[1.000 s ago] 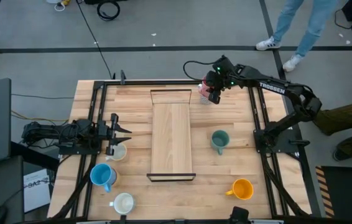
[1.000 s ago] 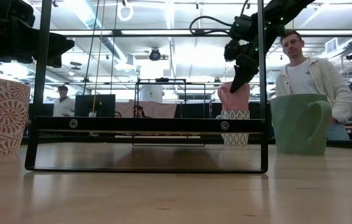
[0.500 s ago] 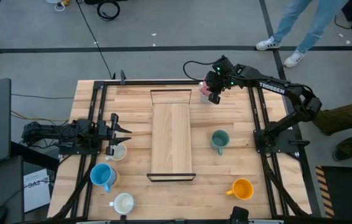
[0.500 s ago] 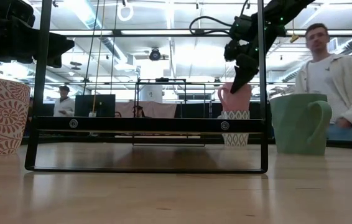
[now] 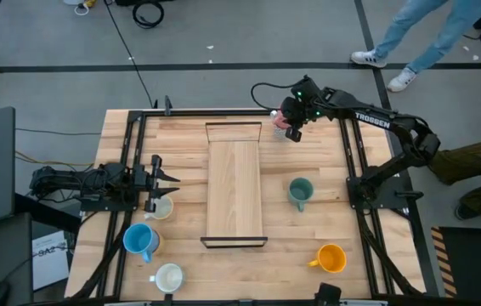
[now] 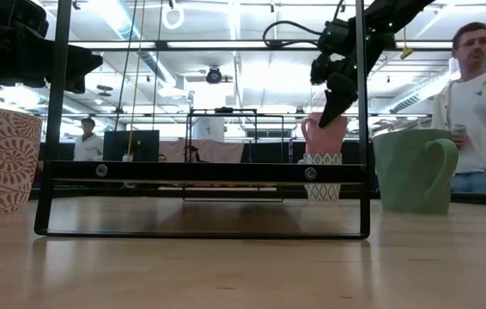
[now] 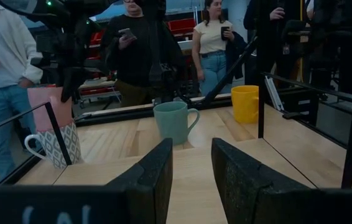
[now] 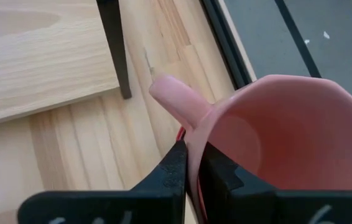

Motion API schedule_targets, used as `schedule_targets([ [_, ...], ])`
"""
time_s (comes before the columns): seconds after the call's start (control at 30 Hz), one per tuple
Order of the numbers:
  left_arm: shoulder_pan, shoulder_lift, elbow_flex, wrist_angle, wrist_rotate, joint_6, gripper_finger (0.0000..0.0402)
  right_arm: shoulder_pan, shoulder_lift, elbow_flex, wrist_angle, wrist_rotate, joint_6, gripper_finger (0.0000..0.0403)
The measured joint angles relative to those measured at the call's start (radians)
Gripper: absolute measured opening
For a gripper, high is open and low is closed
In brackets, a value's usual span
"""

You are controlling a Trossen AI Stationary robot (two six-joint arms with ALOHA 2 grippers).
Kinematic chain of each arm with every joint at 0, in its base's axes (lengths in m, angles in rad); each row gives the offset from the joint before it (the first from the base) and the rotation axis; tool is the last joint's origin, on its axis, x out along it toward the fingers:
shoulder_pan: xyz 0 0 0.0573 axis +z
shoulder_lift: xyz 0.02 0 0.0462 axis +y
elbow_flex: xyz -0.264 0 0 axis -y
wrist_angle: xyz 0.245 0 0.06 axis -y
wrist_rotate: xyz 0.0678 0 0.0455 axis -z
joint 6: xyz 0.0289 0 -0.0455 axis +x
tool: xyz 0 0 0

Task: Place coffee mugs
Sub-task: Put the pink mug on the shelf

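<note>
Both arms were dark; right arm (image 5: 385, 123) bore white TROSSEN lettering, green lights and a looping black cable (image 5: 266, 87).

From straight above we look down on the whole light wooden tabletop (image 5: 308, 238), while a second camera sits at its surface and looks level across it into the room. Our left wrist camera faces across the tabletop past its own dark gripper (image 7: 191, 171), sharing the teal green ceramic mug (image 7: 174, 122) with the level and overhead views. Our right wrist camera sits very close to the pink ceramic mug (image 8: 269, 134) held by the right gripper (image 8: 191, 168).
</note>
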Motion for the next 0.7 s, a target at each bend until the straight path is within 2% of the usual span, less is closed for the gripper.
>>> schedule_targets([
  [0.53, 0.0, 0.0, 0.0, 0.0, 0.0, 0.0, 0.0119, 0.019, -0.159, 0.0, -0.007, -0.002, 0.003, 0.0032],
  [0.7, 0.0, 0.0, 0.0, 0.0, 0.0, 0.0, 0.0119, 0.079, -0.164, 0.107, -0.105, -0.003, 0.004, 0.0032],
])
